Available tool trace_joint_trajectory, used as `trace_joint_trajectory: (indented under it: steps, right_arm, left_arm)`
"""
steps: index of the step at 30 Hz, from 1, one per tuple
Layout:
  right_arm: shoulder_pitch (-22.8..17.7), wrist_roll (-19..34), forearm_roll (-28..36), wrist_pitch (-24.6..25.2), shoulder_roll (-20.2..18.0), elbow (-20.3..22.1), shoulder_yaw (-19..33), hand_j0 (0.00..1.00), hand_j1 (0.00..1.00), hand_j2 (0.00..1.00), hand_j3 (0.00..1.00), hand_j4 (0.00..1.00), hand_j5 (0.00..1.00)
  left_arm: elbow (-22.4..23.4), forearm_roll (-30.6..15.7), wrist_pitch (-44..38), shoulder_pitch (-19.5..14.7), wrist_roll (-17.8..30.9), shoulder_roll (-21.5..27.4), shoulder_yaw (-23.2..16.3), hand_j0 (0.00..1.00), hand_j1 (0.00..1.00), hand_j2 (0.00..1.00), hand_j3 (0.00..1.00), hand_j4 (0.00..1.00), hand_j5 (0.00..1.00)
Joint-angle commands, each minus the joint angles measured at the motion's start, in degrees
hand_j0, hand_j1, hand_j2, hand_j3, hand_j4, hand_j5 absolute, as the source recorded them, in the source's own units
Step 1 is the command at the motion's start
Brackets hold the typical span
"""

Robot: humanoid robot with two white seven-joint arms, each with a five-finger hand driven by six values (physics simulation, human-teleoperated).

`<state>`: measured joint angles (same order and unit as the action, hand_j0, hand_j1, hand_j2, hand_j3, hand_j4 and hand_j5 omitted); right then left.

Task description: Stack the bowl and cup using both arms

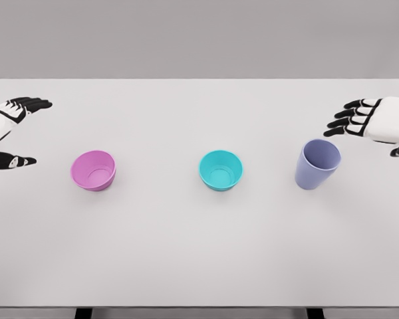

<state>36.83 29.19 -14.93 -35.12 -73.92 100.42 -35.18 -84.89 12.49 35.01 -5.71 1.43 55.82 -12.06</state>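
Three vessels stand upright in a row on the white table, untouched, both hands apart from them.

The tall lavender plastic cup sits just below and inward of your right hand, whose fingers are spread and empty. The turquoise plastic bowl lies to the left of it, and the pink plastic bowl is near your left hand, also wide open. All look light, rigid and smooth; grip the cup's wall below the rim. No labels or writing show.

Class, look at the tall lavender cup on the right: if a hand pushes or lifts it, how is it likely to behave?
The lavender cup stands taller than the bowls and narrows toward its base, so a high push would probably tip it. Its smooth, thin-looking wall suggests it is light, rigid and perhaps slippery.
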Motion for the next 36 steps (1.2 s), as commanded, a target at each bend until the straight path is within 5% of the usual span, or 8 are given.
trace_joint_trajectory:
  steps: [1,8,12,16,19,27,32,36]
  right_arm:
    - [-0.09,2.71,2.18,0.12,-0.18,0.04,0.72,1.0,1.0,1.0,1.0,1.0,1.0]
    - [-1.14,3.07,4.47,0.12,0.35,-0.49,5.03,1.0,1.0,1.0,1.0,1.0,1.0]
    - [-1.14,2.98,4.47,0.12,-0.17,-0.49,9.77,1.0,1.0,1.0,1.0,1.0,1.0]
    - [-1.14,2.54,4.56,0.12,0.35,-0.49,12.06,1.0,1.0,1.0,1.0,1.0,1.0]
    - [-3.07,3.15,4.3,0.12,4.48,-1.9,12.15,1.0,1.0,1.0,1.0,1.0,1.0]
    - [-3.16,3.15,4.03,0.12,3.87,-1.37,11.98,1.0,1.0,1.0,1.0,1.0,1.0]
    - [-2.28,3.07,4.12,0.12,-0.79,-1.46,9.78,1.0,1.0,1.0,1.0,1.0,1.0]
    - [-3.08,3.07,4.12,0.12,0.44,-1.37,9.78,1.0,1.0,1.0,1.0,1.0,1.0]
  left_arm:
    - [-0.19,-0.36,-0.01,-0.09,-0.03,0.08,-0.07,1.0,1.0,1.0,1.0,1.0,1.0]
    - [-1.42,-1.77,-0.01,-1.14,1.9,3.23,0.1,1.0,1.0,1.0,1.0,1.0,1.0]
    - [-11.7,-11.34,-0.01,-2.02,19.3,11.15,-1.04,1.0,1.0,1.0,1.0,1.0,1.0]
    - [-14.78,-14.6,-0.01,-3.43,31.79,11.68,-1.04,1.0,1.0,1.0,1.0,1.0,1.0]
    - [-15.75,-14.16,-0.01,-4.39,33.57,11.68,-1.21,1.0,1.0,1.0,1.0,1.0,1.0]
    - [-15.13,-8.36,-1.09,-5.1,33.57,10.01,-2.09,1.0,1.0,1.0,1.0,1.0,1.0]
    - [-12.85,-1.51,-1.0,-10.1,33.57,3.94,-3.14,1.0,1.0,1.0,1.0,1.0,1.0]
    - [-7.4,-2.03,-2.05,-26.97,33.57,2.54,-20.72,1.0,1.0,1.0,1.0,1.0,1.0]
